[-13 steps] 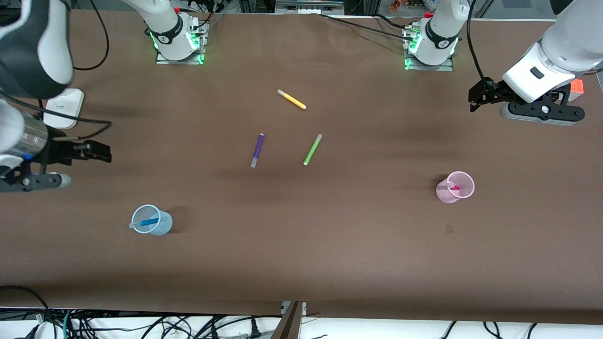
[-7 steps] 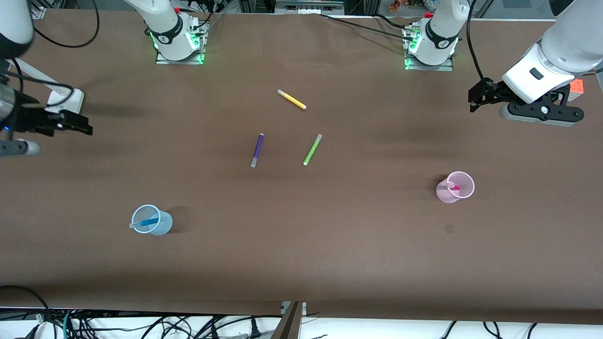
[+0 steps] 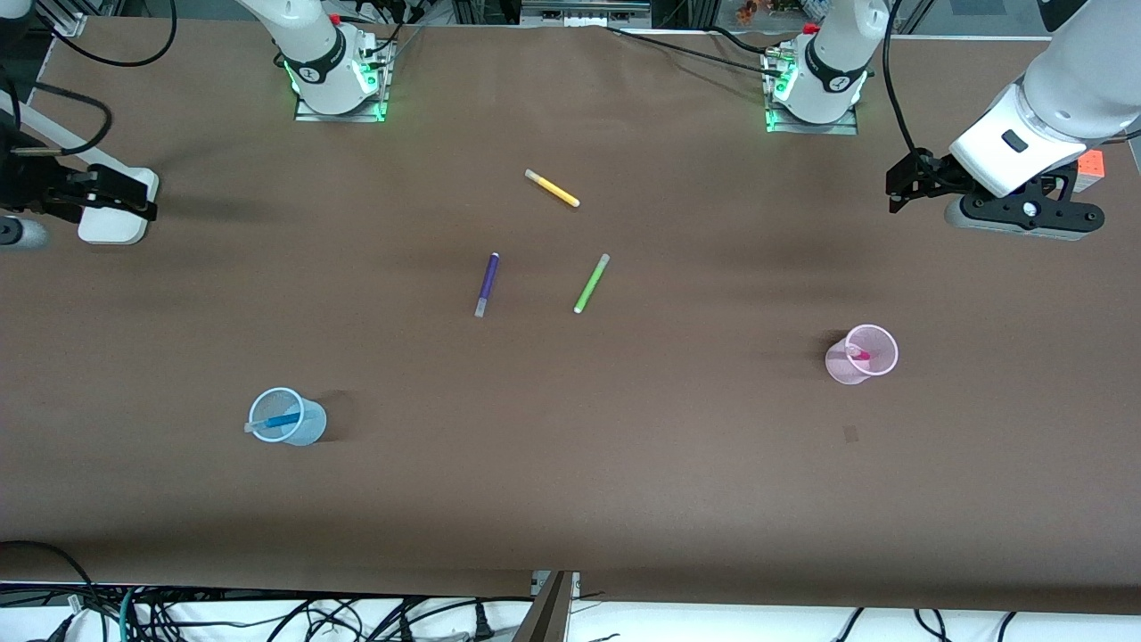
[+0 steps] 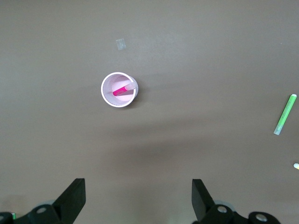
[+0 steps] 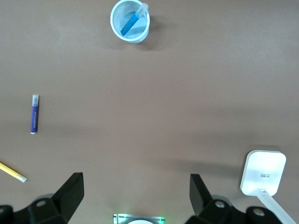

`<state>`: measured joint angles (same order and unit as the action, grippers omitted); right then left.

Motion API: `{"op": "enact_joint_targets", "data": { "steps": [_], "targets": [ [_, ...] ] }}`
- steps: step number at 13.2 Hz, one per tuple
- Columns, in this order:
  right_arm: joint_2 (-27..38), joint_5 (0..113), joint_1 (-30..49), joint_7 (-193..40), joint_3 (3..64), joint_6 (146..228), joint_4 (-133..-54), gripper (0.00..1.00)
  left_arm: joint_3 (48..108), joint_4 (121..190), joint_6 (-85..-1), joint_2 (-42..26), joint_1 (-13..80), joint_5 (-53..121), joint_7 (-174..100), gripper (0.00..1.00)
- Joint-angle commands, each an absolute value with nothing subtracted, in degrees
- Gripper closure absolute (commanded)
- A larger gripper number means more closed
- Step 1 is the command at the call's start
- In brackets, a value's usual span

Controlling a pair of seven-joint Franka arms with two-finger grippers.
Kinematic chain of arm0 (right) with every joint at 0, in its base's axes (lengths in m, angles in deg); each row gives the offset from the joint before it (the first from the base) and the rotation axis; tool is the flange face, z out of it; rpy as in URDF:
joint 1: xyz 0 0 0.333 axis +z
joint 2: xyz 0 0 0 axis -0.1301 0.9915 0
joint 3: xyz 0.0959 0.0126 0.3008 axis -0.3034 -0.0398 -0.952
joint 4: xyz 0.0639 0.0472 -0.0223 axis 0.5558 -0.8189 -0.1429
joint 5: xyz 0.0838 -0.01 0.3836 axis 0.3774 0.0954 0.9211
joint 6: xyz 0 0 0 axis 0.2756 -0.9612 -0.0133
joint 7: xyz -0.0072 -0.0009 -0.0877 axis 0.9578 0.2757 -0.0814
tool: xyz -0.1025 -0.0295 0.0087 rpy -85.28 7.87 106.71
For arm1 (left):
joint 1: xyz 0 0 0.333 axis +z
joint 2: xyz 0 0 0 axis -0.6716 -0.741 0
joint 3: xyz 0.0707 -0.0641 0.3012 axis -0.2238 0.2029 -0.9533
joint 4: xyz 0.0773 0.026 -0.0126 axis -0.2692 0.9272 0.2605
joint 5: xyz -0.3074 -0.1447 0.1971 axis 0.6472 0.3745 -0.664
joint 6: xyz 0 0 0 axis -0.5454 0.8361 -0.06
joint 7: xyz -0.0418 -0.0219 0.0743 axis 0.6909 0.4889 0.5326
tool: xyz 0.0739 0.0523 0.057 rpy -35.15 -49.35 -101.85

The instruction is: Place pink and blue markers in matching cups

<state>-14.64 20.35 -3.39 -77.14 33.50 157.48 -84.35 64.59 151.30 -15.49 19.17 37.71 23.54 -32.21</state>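
Observation:
The blue marker [image 3: 281, 420] leans inside the pale blue cup [image 3: 301, 430] toward the right arm's end of the table; both show in the right wrist view, marker [image 5: 130, 23] in cup [image 5: 140, 35]. The pink marker [image 3: 859, 355] leans inside the pale pink cup [image 3: 842, 366] toward the left arm's end; both show in the left wrist view, marker [image 4: 122, 89] in cup [image 4: 108, 93]. My left gripper [image 3: 898, 189] is open and empty, held high near its end of the table. My right gripper [image 3: 134, 196] is open and empty, up over the white device.
A dark purple pen [image 3: 486, 284], a lime green pen [image 3: 591, 283] and a yellow pen [image 3: 553, 189] lie mid-table. A white device [image 3: 114, 227] sits at the right arm's end. An orange cube [image 3: 1090, 167] sits at the left arm's end.
My right arm has risen and drawn back from the blue cup toward its end of the table, now over the white device. The left arm has not moved.

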Motion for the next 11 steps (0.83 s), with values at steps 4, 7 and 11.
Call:
{"op": "enact_joint_targets", "data": {
  "steps": [4,7,11],
  "targets": [
    [-13.0,19.5,-5.2,-76.9,32.9,156.8,-82.0,0.0,64.6,151.6,-16.1,19.3,37.9,22.9,-31.7,0.0],
    [-12.5,19.4,-5.4,-76.9,33.0,156.8,-81.3,0.0,64.6,151.6,-16.1,19.3,37.9,22.9,-31.7,0.0],
    [-12.5,19.5,-5.3,-77.1,33.0,156.8,-81.3,0.0,64.6,151.6,-16.1,19.3,37.9,22.9,-31.7,0.0]
  ]
}}
